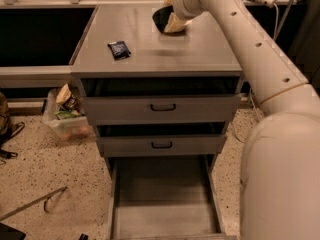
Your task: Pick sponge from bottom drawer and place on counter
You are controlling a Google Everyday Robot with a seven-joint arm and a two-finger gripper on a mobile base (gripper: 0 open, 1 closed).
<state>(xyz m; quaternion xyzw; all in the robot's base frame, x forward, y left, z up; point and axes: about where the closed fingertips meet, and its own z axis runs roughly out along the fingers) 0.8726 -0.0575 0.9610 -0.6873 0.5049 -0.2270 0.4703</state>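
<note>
The sponge point(162, 19), with a dark green face and a yellow body, hangs tilted in my gripper point(171, 13) just above the back right part of the counter point(165, 51). The gripper is shut on the sponge and comes in from the upper right on the white arm point(250, 49). The bottom drawer point(162, 199) is pulled fully out below, and its grey floor is bare.
A dark blue-black crinkled packet point(119, 49) lies on the left half of the counter. Two drawers with black handles point(163, 107) sit slightly open above the bottom one. A clear plastic bin of rubbish point(67, 116) stands on the floor to the left of the cabinet.
</note>
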